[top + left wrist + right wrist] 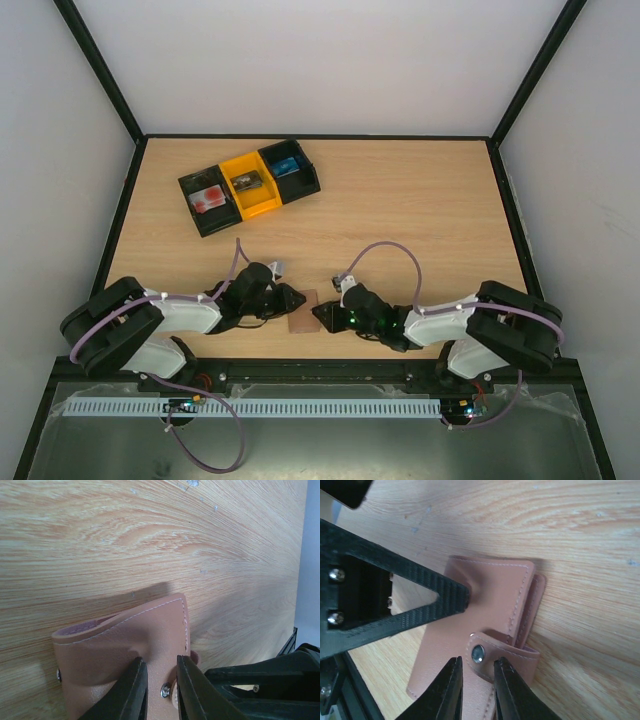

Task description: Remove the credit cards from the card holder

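since the card holder [302, 312] is lying flat on the tabletop [400, 200] right at the near edge, between the two arms, it can be judged pretty well from the wrist views. it looks like thin, soft faux leather with stitched edges, so it's probably light and floppy rather than stiff. it'd likely be skated around on that smooth wood if pushed from one side only.

a dent can be seen in the cover where the left end effector [160, 661] is pressed down on it, which suggests the material gives easily. its fingers [134, 692] are drawn close, with only a thin slit between them, and the tips are set on the cover. whether any leather is actually nipped or it's just pinned can't be told.

the right end effector [477, 661] is held just as narrow, with the snap stud [479, 653] of the closing tab [515, 654] showing in the gap. whether the tab is truly clamped can't be told either. the tab looks unfastened, just lying over the open edge, and no cards can be seen.

best hold, as a guess: the body pinned flat from one side, the tab taken near its free end and folded back. the cards inside are presumably stiff and slick, so they'd need to be pinched by an exposed edge, not the face. with too hard a tug the whole thing would probably be lifted.
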Robot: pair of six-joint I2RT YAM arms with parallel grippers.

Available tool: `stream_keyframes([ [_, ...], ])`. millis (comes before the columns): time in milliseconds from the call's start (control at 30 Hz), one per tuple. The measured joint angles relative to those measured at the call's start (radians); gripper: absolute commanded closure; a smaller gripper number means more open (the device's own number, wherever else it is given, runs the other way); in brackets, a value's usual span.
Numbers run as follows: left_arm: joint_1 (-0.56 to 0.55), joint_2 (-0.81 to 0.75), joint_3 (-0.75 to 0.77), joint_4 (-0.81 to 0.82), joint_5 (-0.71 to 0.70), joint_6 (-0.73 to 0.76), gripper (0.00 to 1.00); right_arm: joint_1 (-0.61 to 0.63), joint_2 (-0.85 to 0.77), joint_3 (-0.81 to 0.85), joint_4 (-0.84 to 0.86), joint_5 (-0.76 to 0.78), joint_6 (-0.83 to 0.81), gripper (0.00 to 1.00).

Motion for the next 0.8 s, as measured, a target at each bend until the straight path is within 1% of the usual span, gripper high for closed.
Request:
stream_keyframes([
  [133,0.0,0.0,0.0,0.0,0.0,0.0,0.79,0.0,-0.024,0.002,-0.002,0.007,0.001,0.81],
  [500,0.0,0.0,0.0,0.0,0.0,0.0,0.79,0.0,-0.018,0.021,-0.024,0.027,0.003,0.81],
  [800,0.0,0.0,0.0,0.0,0.001,0.0,0.79,0.0,0.032,0.053,-0.036,0.029,0.003,0.82],
])
